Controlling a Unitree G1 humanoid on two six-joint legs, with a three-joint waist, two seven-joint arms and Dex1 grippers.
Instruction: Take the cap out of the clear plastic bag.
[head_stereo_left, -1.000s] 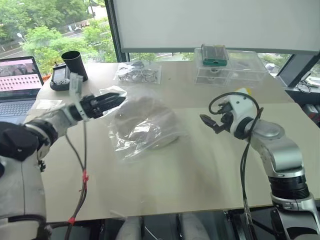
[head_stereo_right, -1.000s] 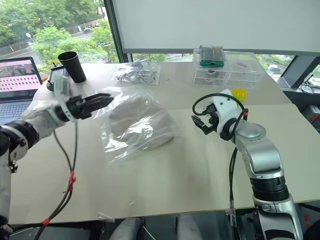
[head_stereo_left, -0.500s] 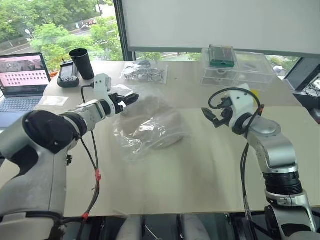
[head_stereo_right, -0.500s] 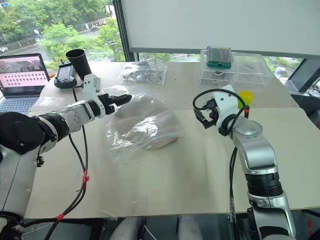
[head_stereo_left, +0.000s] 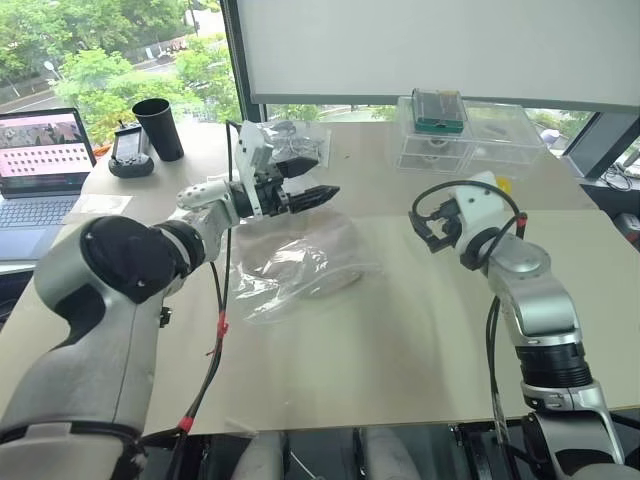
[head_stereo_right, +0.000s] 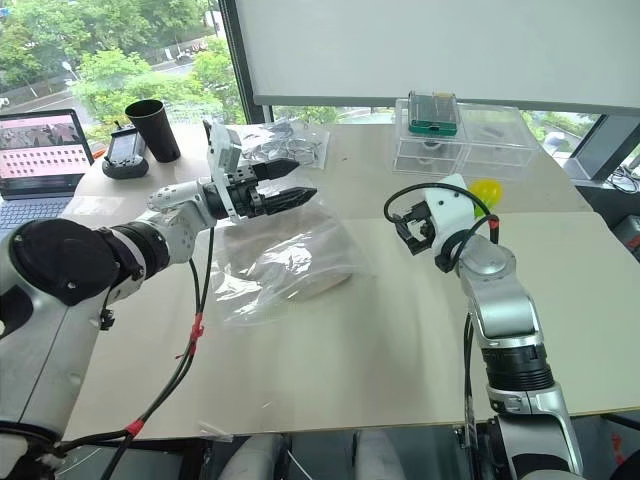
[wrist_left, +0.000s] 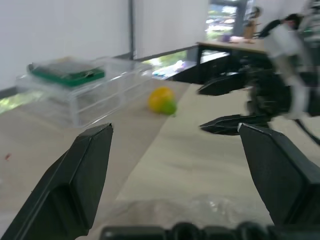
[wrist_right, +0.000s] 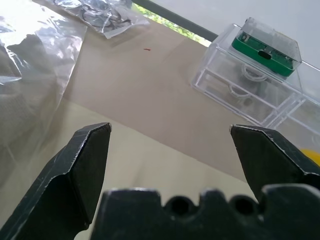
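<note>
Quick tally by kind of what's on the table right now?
Clear plastic bags: 2, the clear plastic bag holding the cap, and a smaller bag
Caps: 1
Clear drawer boxes: 1
Black cups: 1
Laptops: 1
Yellow balls: 1
Total: 7

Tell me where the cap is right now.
In the head views the cap lies inside the clear bag mid-table, left of centre, just below the open left gripper.

You have a glossy, crinkled clear plastic bag (head_stereo_right: 285, 268) lying mid-table, and the cap (head_stereo_right: 300, 250) inside it looks like soft, matt cream cloth. The table (head_stereo_right: 350, 350) under them is a smooth, matt beige board. Near its far edge your clear box (head_stereo_right: 460, 140) is hard, shiny plastic, and the black cup (head_stereo_right: 152, 129) towards the far left corner looks matt.
</note>
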